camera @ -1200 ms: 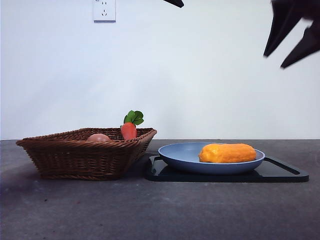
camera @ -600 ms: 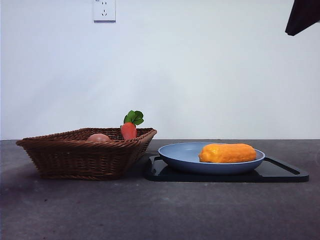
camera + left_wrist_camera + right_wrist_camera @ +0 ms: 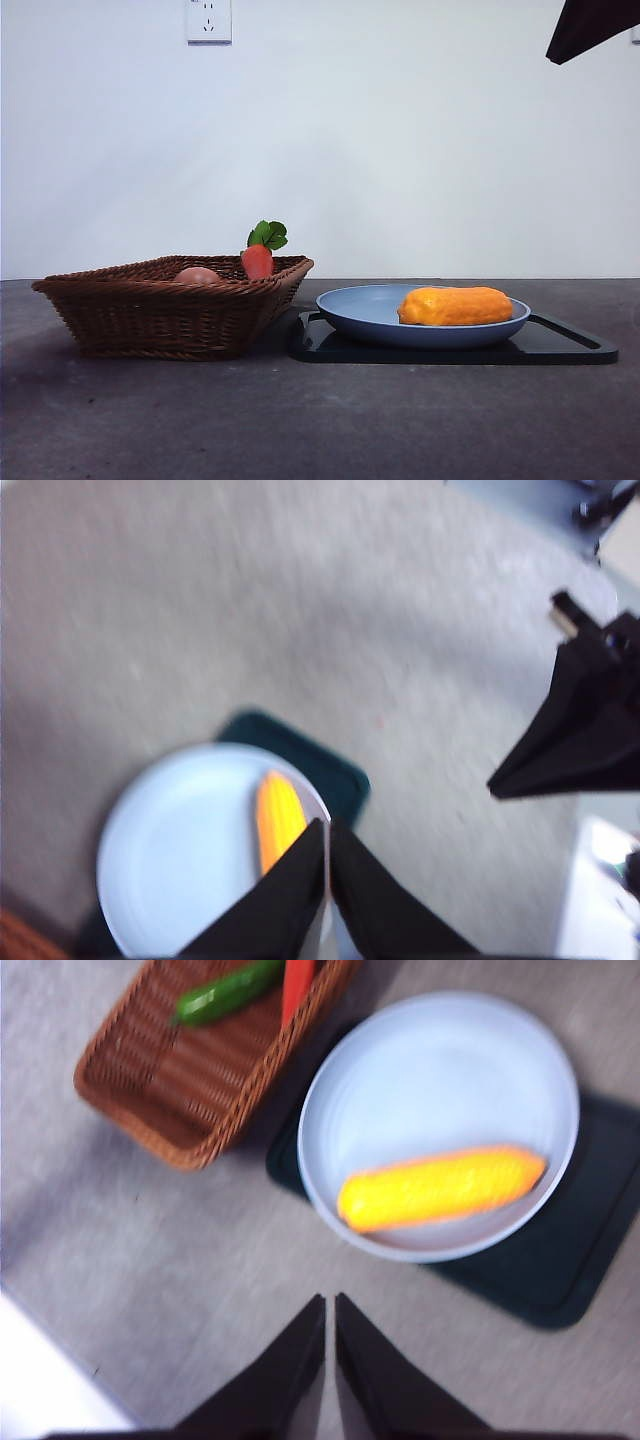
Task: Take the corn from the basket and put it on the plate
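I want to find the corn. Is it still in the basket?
No, the corn lies on the blue plate, beside the basket.

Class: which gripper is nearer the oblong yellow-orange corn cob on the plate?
Right, probably. The left gripper hangs above the round light-blue plate, tips far above the yellow-orange corn. The right gripper hangs off the plate, over grey table.

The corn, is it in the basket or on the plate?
On the plate. The corn lies on its side inside the blue plate, beside the basket.
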Robot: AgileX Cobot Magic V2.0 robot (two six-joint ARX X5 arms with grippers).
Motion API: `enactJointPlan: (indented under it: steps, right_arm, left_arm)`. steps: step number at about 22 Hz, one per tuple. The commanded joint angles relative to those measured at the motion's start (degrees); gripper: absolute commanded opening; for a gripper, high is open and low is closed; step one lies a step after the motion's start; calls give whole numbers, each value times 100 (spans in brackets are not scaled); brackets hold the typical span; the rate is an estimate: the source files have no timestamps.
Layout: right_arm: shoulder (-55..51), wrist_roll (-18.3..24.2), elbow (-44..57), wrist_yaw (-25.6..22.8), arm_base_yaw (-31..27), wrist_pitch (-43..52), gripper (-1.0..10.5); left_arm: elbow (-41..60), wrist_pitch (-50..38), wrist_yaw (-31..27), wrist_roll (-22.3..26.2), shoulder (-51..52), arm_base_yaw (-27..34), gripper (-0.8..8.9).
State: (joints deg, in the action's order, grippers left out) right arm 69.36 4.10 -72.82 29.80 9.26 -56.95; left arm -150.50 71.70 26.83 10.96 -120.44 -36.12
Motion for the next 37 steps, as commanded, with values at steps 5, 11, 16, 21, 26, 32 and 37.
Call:
enactJointPlan:
  steps: [5, 11, 16, 21, 26, 32, 37]
  right_arm:
    - [57, 37, -48, 13, -50, 765, 3]
    - [57, 44, -50, 15, -90, 1563, 3]
    - [57, 44, -50, 15, -90, 2243, 3]
    - [57, 44, -50, 15, -90, 2684, 3]
    - [57, 44, -50, 15, -90, 2931, 3]
    - [57, 44, -50, 15, -90, 3180, 3]
    - [57, 44, -50, 13, -90, 3189, 3]
  left_arm:
    - [-205, -299, -256, -345, -48, 157, 7]
    - [-205, -184, -245, -210, 942, 861, 7]
    - [-199, 186, -245, -90, 2033, 1880, 8]
    - [-81, 682, -245, 31, 2879, 2868, 8]
    - [667, 496, -245, 33, 3727, 3506, 8]
    - [2664, -496, -245, 52, 5042, 4142, 7]
    - [4815, -1836, -247, -153, 6251, 4413, 7]
